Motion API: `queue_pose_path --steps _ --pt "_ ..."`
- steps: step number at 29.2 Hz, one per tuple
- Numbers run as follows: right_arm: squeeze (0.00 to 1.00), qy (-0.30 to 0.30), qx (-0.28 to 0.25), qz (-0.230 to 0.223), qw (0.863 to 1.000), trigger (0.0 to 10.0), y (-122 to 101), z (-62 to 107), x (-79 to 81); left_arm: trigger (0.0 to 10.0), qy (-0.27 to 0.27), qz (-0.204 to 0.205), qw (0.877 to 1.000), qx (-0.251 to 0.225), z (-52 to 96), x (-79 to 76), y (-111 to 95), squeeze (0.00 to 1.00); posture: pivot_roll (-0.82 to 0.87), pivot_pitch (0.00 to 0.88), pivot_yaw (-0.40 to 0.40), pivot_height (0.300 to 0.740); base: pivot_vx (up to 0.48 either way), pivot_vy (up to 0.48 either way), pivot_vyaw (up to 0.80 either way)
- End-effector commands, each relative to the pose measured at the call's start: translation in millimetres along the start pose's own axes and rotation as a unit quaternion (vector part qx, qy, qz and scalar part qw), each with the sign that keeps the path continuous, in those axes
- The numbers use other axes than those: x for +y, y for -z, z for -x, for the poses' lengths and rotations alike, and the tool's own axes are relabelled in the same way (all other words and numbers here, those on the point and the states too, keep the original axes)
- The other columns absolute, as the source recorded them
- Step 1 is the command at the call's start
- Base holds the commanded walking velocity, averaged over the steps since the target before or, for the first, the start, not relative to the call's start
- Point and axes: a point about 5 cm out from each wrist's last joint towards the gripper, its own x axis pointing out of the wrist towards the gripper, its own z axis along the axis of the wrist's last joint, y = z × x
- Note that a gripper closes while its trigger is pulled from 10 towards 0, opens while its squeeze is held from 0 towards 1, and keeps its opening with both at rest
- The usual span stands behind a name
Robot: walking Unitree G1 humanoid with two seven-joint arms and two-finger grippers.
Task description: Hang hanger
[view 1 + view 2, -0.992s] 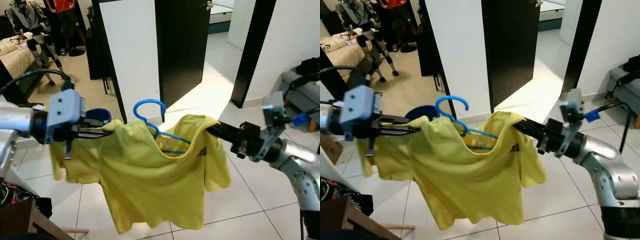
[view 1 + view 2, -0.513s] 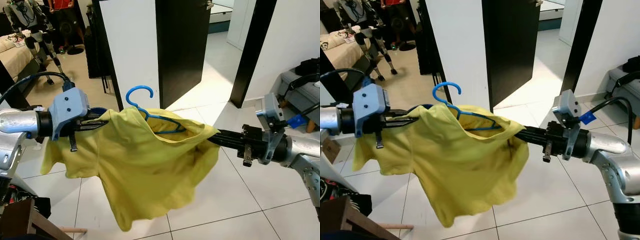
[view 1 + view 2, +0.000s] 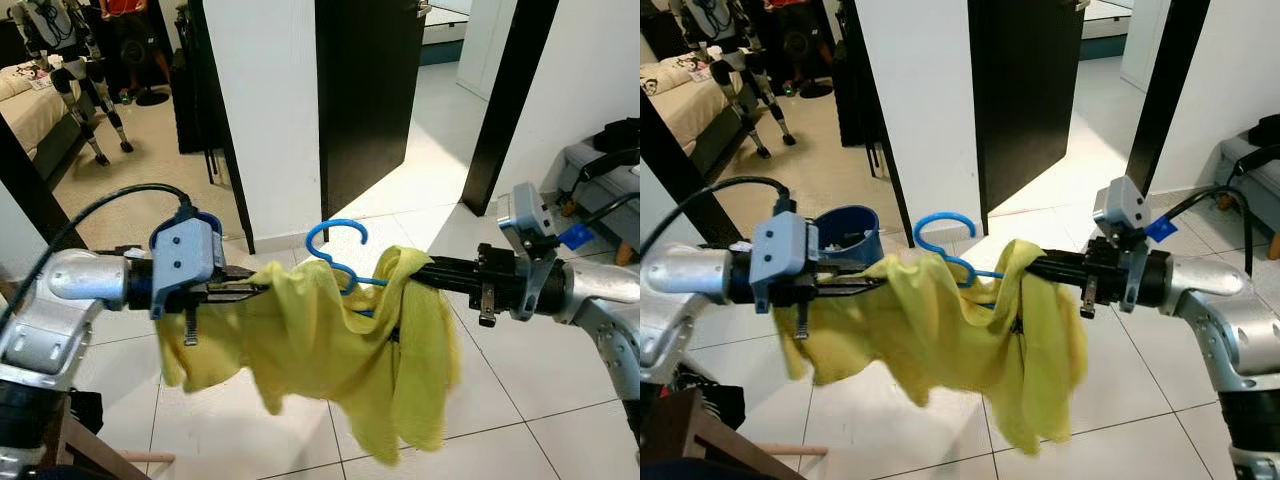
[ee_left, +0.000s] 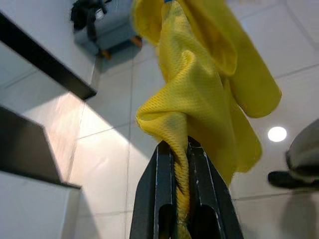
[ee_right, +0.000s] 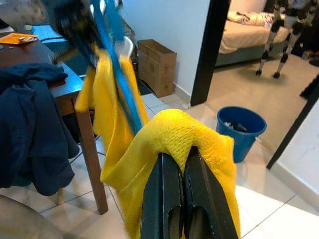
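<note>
Mesh yellow shirt (image 3: 340,350) on curved blue hanger (image 3: 335,245) hangs bunched, both grippers' jaws clenching its fabric.

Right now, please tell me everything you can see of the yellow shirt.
The yellow shirt looks like a light mesh sports fabric. It hangs bunched and sagging in the air above the tiled floor, on a blue hanger whose hook rises above the collar area. The left gripper is shut on one side of the cloth and the right gripper on the other. Most of the cloth droops toward the right side. A small dark mark shows near the middle.
</note>
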Motion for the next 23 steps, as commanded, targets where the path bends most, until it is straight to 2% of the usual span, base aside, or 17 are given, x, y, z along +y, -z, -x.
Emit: queue_pose_path --steps 1,5,7,8,9,10,11,12,13,18,21,22,23 --pt "0.0 -0.024 -0.034 0.005 0.999 0.0 -13.0 -2.5 4.1 10.0 -0.011 0.005 1.0 -0.002 -3.8 -1.5 1.9 0.0 -0.08 0.0 0.037 0.74 0.0 0.0 0.0" --pt "0.0 -0.04 -0.072 -0.007 0.997 0.0 -22.5 -0.2 8.4 10.0 -0.037 0.013 0.999 0.003 -2.7 1.5 6.9 0.0 -0.08 0.0 0.037 0.74 0.0 0.0 0.0" --pt "0.0 -0.044 -0.072 -0.012 0.996 0.0 -21.8 0.1 10.2 10.0 -0.046 0.018 0.999 0.004 -2.2 1.5 9.9 0.0 -0.08 0.0 0.04 0.74 0.0 0.0 0.0" --pt "0.0 -0.049 -0.056 -0.015 0.997 0.9 -16.2 0.3 12.6 10.0 -0.052 0.022 0.998 0.004 -1.8 1.3 12.0 0.0 -0.08 0.0 0.04 0.74 0.0 0.0 0.0" --pt "0.0 -0.049 -0.056 -0.015 0.997 0.9 -16.2 0.3 12.6 10.0 -0.052 0.022 0.998 0.004 -1.8 1.3 12.0 0.0 -0.08 0.0 0.04 0.74 0.0 0.0 0.0" --pt "0.0 -0.043 -0.02 -0.026 0.999 10.0 -2.9 -0.2 13.4 10.0 -0.07 0.037 0.997 0.009 -0.1 0.4 21.4 0.0 -0.08 0.0 0.042 0.74 0.0 0.0 0.0" --pt "0.31 -0.039 0.009 -0.033 0.999 10.0 7.6 -0.3 14.0 10.0 -0.085 0.051 0.995 0.013 1.3 -1.0 28.2 0.0 -0.08 0.0 0.042 0.74 0.0 0.0 0.0" --pt "0.31 -0.039 0.009 -0.033 0.999 10.0 7.6 -0.3 14.0 10.0 -0.085 0.051 0.995 0.013 1.3 -1.0 28.2 0.0 -0.08 0.0 0.042 0.74 0.0 0.0 0.0" --pt "1.0 -0.036 0.042 -0.036 0.998 10.0 18.8 0.5 15.3 10.0 -0.099 0.062 0.993 0.017 3.8 -1.7 34.4 0.0 -0.09 0.0 0.042 0.74 0.0 0.0 0.0" --pt "1.0 -0.007 0.082 -0.03 0.996 10.0 33.4 2.5 11.7 10.0 -0.146 0.077 0.986 0.021 11.7 2.5 41.6 0.0 -0.08 0.0 0.042 0.74 0.0 0.0 0.0" --pt "1.0 0.026 0.092 -0.024 0.995 10.0 38.3 4.6 7.6 10.0 -0.208 0.097 0.973 0.002 13.7 7.8 44.6 0.0 -0.08 0.0 0.044 0.74 0.0 0.0 0.0" --pt "1.0 0.026 0.092 -0.024 0.995 10.0 38.3 4.6 7.6 10.0 -0.208 0.097 0.973 0.002 13.7 7.8 44.6 0.0 -0.08 0.0 0.044 0.74 0.0 0.0 0.0" --pt "1.0 0.039 0.093 -0.023 0.995 10.0 40.1 5.0 6.7 10.0 -0.226 0.11 0.968 -0.006 12.9 7.2 46.7 0.0 -0.08 0.0 0.045 0.74 0.0 0.0 0.0"
